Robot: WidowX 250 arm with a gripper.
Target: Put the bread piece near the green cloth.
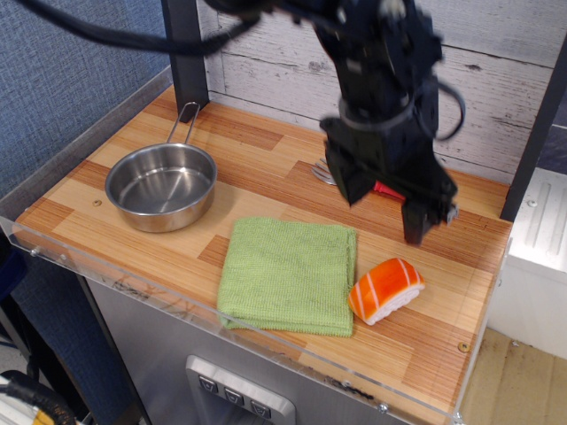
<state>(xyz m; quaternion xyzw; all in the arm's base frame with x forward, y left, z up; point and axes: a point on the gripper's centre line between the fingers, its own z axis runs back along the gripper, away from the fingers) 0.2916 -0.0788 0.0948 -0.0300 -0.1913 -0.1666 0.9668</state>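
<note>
One steel pan [162,186] sat at the left, one green cloth [287,274] lay mid-table, and one bread piece [385,289] rested on the wood, touching the cloth's right edge. Above hung the gripper [386,211], jaws spread wide, holding nothing. One fork [324,170] peeked out behind it.

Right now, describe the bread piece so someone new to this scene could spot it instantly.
Start at the wooden counter and find the green cloth near its front edge. The bread piece lies on the wood against the cloth's right edge, below the raised claw. It is the only orange object: a small oblong with pale stripes on top and a white base, like salmon sushi.
</note>
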